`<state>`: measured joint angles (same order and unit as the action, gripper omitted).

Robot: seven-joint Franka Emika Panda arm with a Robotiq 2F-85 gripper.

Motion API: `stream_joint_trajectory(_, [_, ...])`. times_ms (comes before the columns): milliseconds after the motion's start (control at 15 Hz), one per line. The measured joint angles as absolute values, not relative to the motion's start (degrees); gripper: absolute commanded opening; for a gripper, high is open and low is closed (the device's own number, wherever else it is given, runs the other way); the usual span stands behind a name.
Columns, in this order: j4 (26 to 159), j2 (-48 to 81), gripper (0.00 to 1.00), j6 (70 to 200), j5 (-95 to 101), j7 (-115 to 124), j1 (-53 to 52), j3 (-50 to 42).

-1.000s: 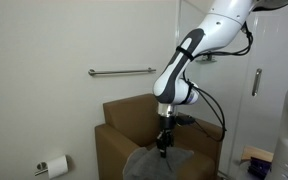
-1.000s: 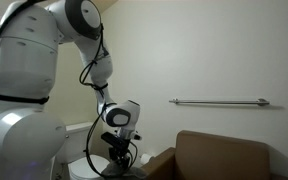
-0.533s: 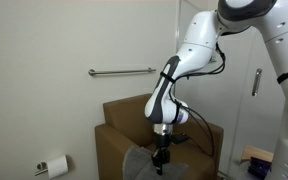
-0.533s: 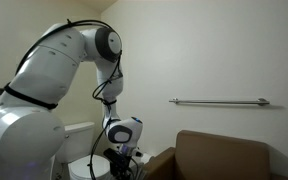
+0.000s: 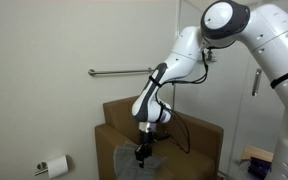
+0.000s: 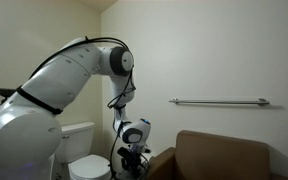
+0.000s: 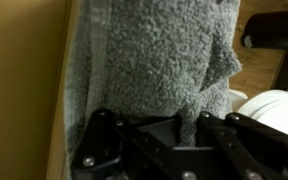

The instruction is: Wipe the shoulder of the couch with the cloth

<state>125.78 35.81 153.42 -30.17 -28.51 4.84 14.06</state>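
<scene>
Arm (image 5: 184, 50) arched over, forearm angled downward. Gripper (image 5: 141, 153) points down, jaws closed, apparently pinching the cloth (image 7: 154, 60); contact partly hidden.

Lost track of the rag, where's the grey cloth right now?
In an exterior view the cloth is pinched in the gripper, low on the couch toward its picture-left armrest; it fills the middle of the wrist view.

Dim, yellowish indoor light; soft shadows on wall (image 5: 44, 60); grainy throughout; close-up cloth (image 7: 154, 60) slightly blurred.
</scene>
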Motion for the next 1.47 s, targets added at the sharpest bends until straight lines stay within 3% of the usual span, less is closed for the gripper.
stream_joint_trajectory(933, [84.0, 54.6, 0.04, 144.8, -12.1, -12.9, 2.4, 4.1])
stream_joint_trajectory(1200, [80.7, 53.7, 0.04, 148.7, -12.2, -13.1, 6.0, 6.6])
stream_joint_trajectory(1467, [86.2, 45.8, 0.04, 156.9, -12.1, -14.8, 7.8, 10.3])
